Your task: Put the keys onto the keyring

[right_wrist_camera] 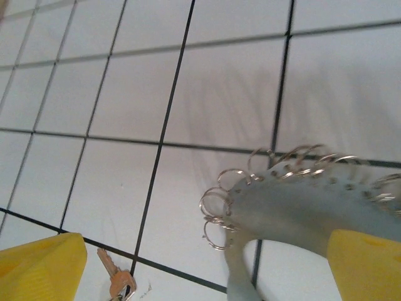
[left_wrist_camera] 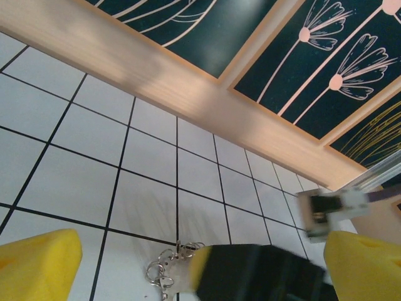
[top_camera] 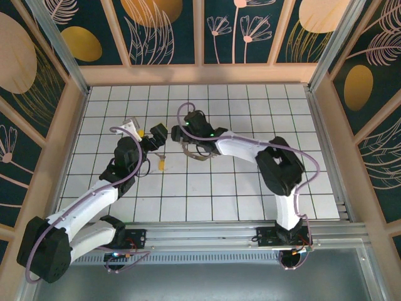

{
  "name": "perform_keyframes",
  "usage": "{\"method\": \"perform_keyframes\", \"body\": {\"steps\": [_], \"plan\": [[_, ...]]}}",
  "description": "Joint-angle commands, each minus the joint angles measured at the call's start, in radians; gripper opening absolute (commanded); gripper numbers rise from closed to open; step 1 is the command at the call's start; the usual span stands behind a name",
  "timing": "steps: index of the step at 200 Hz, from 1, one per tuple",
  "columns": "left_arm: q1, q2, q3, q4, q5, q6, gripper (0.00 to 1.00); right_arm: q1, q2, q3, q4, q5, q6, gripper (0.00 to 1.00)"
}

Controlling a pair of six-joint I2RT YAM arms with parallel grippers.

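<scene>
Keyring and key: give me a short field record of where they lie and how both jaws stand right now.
keyring: on the white tiles, small rings along its rim
key: on the tiles left of the keyring, apart from it
left jaws: open, empty
right jaws: open, above the keyring, not clamped
task state: key not yet on keyring

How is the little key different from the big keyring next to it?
Size: the key is tiny, while the keyring is far bigger.
Shape: the key is short and straight, but the keyring is a curved band with small wire loops along its rim.
Colour: the key has a yellow-orange head, while the keyring is silvery grey.
Both look like metal.
</scene>
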Motion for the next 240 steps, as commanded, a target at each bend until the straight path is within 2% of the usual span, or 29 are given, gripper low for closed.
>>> {"method": "perform_keyframes", "body": {"steps": [1,40,92,112,122,129,187,210,240], "plan": [[-0.003,-0.001,0.019,-0.013,0.039,0.001,0.99,-0.023,-0.119,-0.126,-0.008,0.049,-0.014,0.99],[-0.003,0.065,0.056,-0.054,0.084,-0.032,0.99,-0.076,-0.340,-0.444,0.093,0.037,0.007,0.99],[-0.005,0.168,0.049,0.038,0.241,-0.073,0.99,-0.169,-0.539,-0.769,0.304,-0.173,0.030,0.85],[-0.011,0.183,0.043,0.060,0.244,-0.074,0.99,-0.183,-0.547,-0.810,0.354,-0.230,0.032,0.77],[-0.013,0.190,0.045,0.064,0.244,-0.075,0.99,-0.186,-0.537,-0.820,0.380,-0.262,0.032,0.65],[-0.013,0.195,0.048,0.063,0.244,-0.076,0.99,-0.186,-0.525,-0.823,0.400,-0.282,0.032,0.61],[-0.018,0.225,0.075,0.055,0.258,-0.075,0.99,-0.183,-0.391,-0.783,0.472,-0.347,0.019,0.49],[-0.019,0.223,0.073,0.056,0.253,-0.079,0.99,-0.179,-0.344,-0.756,0.465,-0.336,0.009,0.42],[-0.019,0.229,0.080,0.064,0.249,-0.072,0.99,-0.171,-0.303,-0.720,0.438,-0.306,-0.007,0.39]]}}
